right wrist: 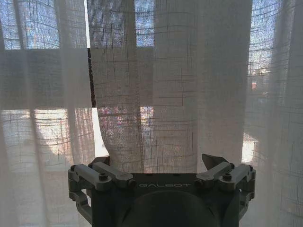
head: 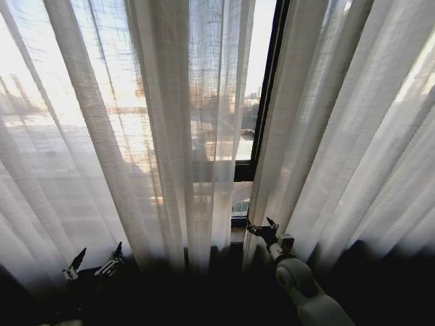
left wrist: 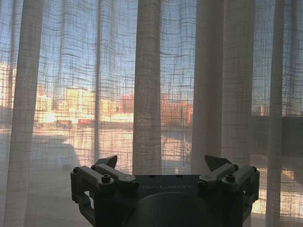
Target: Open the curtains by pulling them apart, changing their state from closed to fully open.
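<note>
On my left, the left gripper (head: 95,261) sits low before the left curtain panel (head: 102,136), its fingers spread wide and holding nothing. A narrow gap between the curtains shows the black window frame (head: 267,88). To the right, my right gripper (head: 262,227) is also wide open and empty, at the inner edge of the right curtain panel (head: 340,136).

The head camera looks forward and down at the curtains (head: 204,122) from farther back, while each wrist camera faces those same sheer panels close up.
</note>
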### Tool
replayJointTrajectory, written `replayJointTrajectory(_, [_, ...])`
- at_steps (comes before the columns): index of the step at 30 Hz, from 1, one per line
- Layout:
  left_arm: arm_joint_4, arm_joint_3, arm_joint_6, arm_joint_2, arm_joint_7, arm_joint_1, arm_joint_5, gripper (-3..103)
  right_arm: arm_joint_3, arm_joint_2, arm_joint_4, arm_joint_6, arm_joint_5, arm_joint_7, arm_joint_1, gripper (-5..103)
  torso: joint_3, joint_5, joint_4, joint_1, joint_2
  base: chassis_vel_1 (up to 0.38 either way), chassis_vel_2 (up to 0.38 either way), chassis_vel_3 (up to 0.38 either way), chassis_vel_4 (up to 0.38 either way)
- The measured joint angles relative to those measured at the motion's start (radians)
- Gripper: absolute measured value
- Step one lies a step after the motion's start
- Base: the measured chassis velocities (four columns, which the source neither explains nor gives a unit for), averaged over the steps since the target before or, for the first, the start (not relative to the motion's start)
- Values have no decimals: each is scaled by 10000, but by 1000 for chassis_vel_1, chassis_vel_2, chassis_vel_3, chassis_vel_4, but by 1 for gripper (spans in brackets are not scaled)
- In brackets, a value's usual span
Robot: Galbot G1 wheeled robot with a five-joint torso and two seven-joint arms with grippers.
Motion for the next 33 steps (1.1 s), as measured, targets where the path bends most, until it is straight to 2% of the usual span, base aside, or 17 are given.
replayJointTrajectory(6, [-29,63,9,-196,-23,191,116,100,-394,339,-1133,45,-41,99,1142,100,0,-2,2,0,0,0,0,0,0])
replayJointTrajectory(7, [-29,85,8,-209,-22,214,135,100,-476,394,-1321,68,-69,105,1342,103,0,-1,2,0,0,0,0,0,0])
replayJointTrajectory(8, [-30,100,8,-212,-20,235,161,100,-567,449,-1487,87,-98,116,1547,99,0,-1,2,0,0,0,0,0,0])
replayJointTrajectory(10, [-31,105,8,-209,-20,238,177,100,-629,481,-1579,95,-104,136,1682,99,0,0,1,0,0,0,0,0,0])
replayJointTrajectory(13, [-33,107,8,-178,-18,232,219,100,-752,487,-1695,99,-89,304,2002,84,-1,-1,1,0,-1,0,0,0,0])
replayJointTrajectory(15, [-33,108,8,-182,-19,229,230,100,-758,466,-1698,99,-84,310,2019,84,-1,-1,2,0,0,0,0,0,0])
replayJointTrajectory(16, [-35,130,8,-213,-19,227,284,100,-761,366,-1698,100,-58,320,2060,73,-2,-3,1,0,0,0,0,0,0])
replayJointTrajectory(17, [-35,153,8,-239,-19,228,321,100,-761,303,-1695,101,-40,322,2065,67,-2,-3,1,-1,0,0,0,0,0])
replayJointTrajectory(19, [-35,183,8,-263,-18,236,362,100,-759,241,-1676,104,-30,322,2065,67,-1,0,-1,-1,0,0,0,0,0])
replayJointTrajectory(23, [-55,222,2,-283,-16,239,449,100,-714,43,-1510,135,32,319,2001,45,-1,0,-1,-2,0,0,0,0,0])
replayJointTrajectory(25, [-55,221,-5,-283,-15,237,459,100,-711,20,-1482,145,45,316,1993,45,-1,1,-1,-2,1,0,0,0,0])
replayJointTrajectory(29, [-55,231,-64,-335,-7,265,538,100,-704,-12,-1415,159,99,312,1996,24,-2,-1,0,-2,1,0,0,0,0])
replayJointTrajectory(31, [-55,235,-77,-348,-5,270,555,100,-702,-14,-1400,160,110,312,1999,24,-2,-1,1,-2,1,0,0,0,0])
replayJointTrajectory(33, [-55,246,-96,-386,0,283,575,100,-705,-20,-1336,167,195,333,2000,13,-1,0,0,-2,0,0,0,0,0])
